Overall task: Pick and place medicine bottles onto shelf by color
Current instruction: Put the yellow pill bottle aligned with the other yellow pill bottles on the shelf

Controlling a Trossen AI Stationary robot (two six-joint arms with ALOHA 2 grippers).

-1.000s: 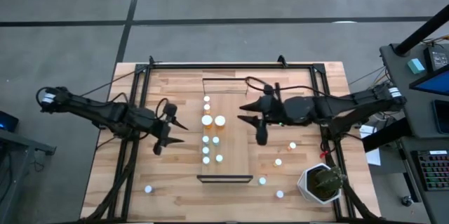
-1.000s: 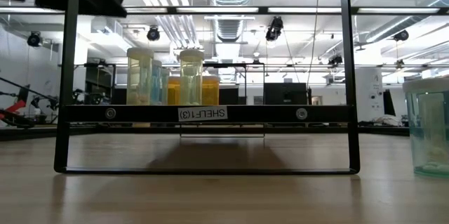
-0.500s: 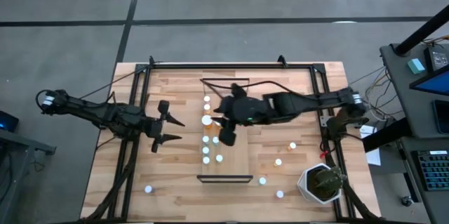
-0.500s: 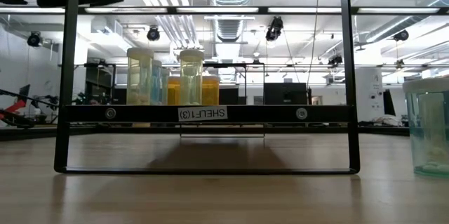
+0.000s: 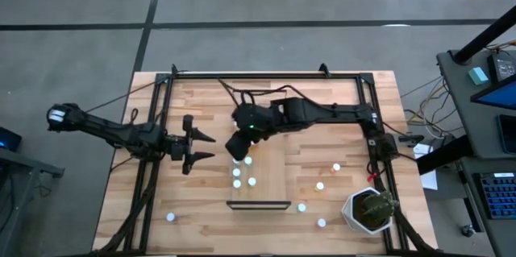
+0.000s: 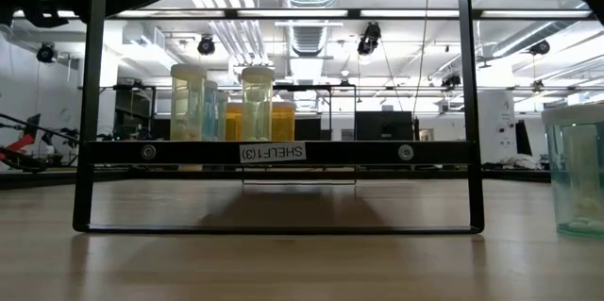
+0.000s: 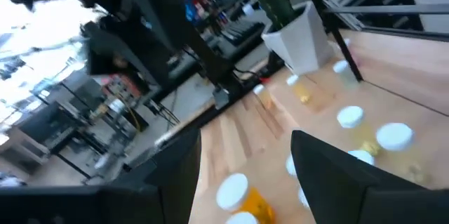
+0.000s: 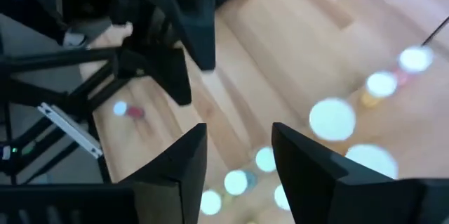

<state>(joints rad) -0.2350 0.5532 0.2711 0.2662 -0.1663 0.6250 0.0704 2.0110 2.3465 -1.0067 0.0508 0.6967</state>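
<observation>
My left gripper (image 5: 199, 146) waits with its jaws spread and nothing between them, off the shelf's (image 5: 278, 172) left edge; the bottles (image 5: 244, 176) stand just ahead of its tips. My right gripper (image 5: 235, 146) hangs over the shelf's far half, jaws parted and empty, with the big white-capped bottles off to their right in the wrist view (image 8: 332, 119).

I judge these bottles light, stiff and smooth (plastic, by the look), so they will tip or skid at a nudge. I would pinch the body just under the cap, square across.

The bottles stand close together on the shelf, so a neighbour sits just beside either jaw on the way down. To the right of the jaws, loose bottles (image 5: 336, 167) lie on the table (image 5: 153, 201), and a plant (image 5: 369, 210) stands well apart at the corner. The two grippers are near each other, which I must mind.
</observation>
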